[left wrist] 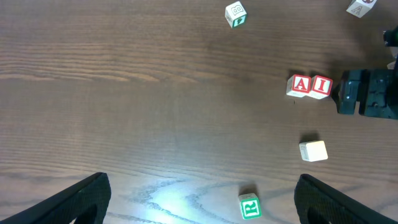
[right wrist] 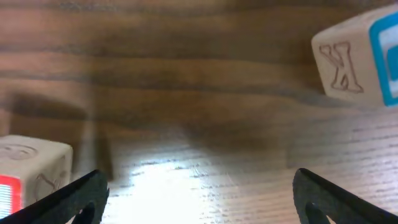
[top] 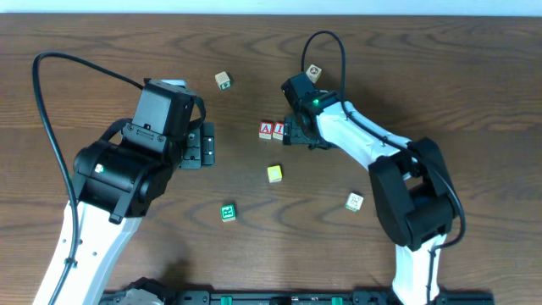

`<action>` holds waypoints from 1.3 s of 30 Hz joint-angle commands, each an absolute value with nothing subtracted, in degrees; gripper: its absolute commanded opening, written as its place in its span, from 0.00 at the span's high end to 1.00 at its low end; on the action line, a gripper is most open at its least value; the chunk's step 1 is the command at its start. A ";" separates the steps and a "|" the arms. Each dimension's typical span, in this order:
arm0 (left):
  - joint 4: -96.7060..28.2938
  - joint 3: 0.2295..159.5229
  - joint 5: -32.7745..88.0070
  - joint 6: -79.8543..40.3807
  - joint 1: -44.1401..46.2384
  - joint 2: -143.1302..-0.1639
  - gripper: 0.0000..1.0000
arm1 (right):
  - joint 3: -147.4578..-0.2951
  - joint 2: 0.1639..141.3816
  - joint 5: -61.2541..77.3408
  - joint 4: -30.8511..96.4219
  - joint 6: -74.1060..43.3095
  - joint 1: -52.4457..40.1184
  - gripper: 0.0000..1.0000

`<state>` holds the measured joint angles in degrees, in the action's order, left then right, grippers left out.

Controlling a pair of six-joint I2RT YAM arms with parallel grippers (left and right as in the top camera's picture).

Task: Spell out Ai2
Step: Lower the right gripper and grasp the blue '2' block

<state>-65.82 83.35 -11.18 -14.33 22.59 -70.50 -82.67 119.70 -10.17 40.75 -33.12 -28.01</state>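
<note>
A block [left wrist: 301, 85] touching I block [left wrist: 321, 85], red letters | 2 block [left wrist: 249, 206] green, apart | right claw [top: 290, 132] spread, beside I block | left claw [top: 207, 146] spread, empty, above table [top: 85, 42]

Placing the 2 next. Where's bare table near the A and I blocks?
Bare wood lies between the left gripper and the A block, and between the yellow block and the green 2 block. Crowded beside the I block: the right gripper sits there.
</note>
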 commanded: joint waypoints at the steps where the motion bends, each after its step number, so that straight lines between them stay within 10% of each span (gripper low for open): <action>1: -66.00 83.74 -12.03 -14.31 22.52 -70.43 0.05 | -83.44 119.61 -10.87 39.57 -33.76 -27.55 0.05; 39: -66.00 83.74 -12.05 -14.31 22.52 -70.43 0.05 | -83.53 115.00 -19.53 36.91 -33.78 -27.68 0.04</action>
<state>-65.82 83.35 -11.18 -14.33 22.59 -70.50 -82.70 119.09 -14.66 36.38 -33.12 -27.92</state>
